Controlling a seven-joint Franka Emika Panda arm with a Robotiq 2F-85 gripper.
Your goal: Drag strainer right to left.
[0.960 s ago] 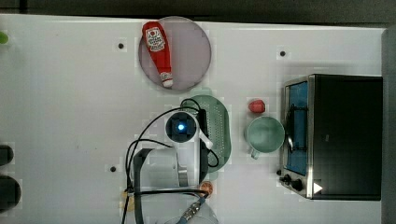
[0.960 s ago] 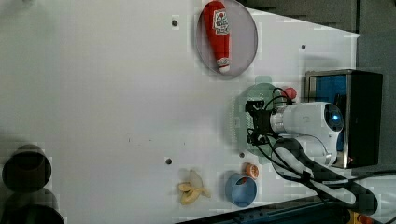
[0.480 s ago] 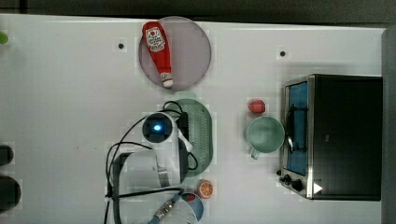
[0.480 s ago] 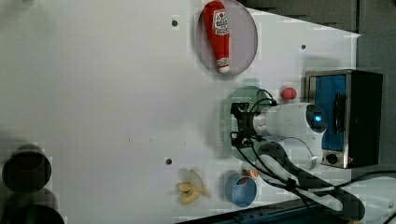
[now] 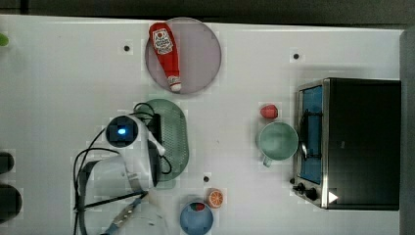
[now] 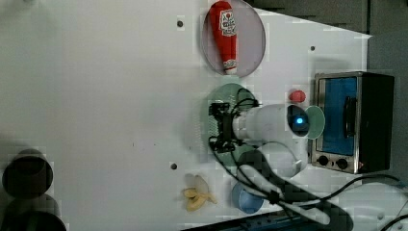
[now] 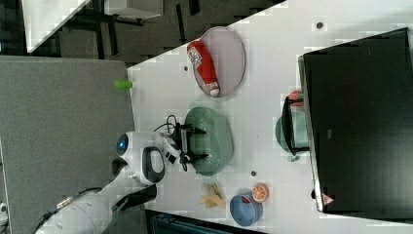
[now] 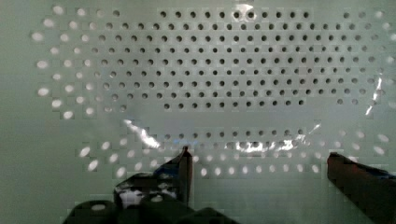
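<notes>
The strainer (image 5: 177, 137) is a pale mint-green oval colander dotted with small holes, lying on the white table just below the plate in the top view. In the right view the strainer (image 7: 216, 141) has my gripper (image 7: 195, 144) reaching down into its bowl. The fingers are open, spread along the long axis. In the wrist view the perforated floor of the strainer (image 8: 224, 74) lies right under my gripper (image 8: 261, 165), with nothing between the two fingers. The arm hides the strainer's left side in the top view.
A ketchup bottle (image 5: 165, 54) lies on a round plate (image 5: 200, 54). To the top view's right stand a green mug (image 5: 277, 142), a small red object (image 5: 268, 111) and a toaster oven (image 5: 350, 142). A blue bowl (image 5: 195, 218), an orange half (image 5: 215, 198) and a banana (image 6: 197, 198) lie near the front edge.
The strainer and my gripper inside it have slid toward the top view's left, away from the mug. The fingers stay spread wide.
</notes>
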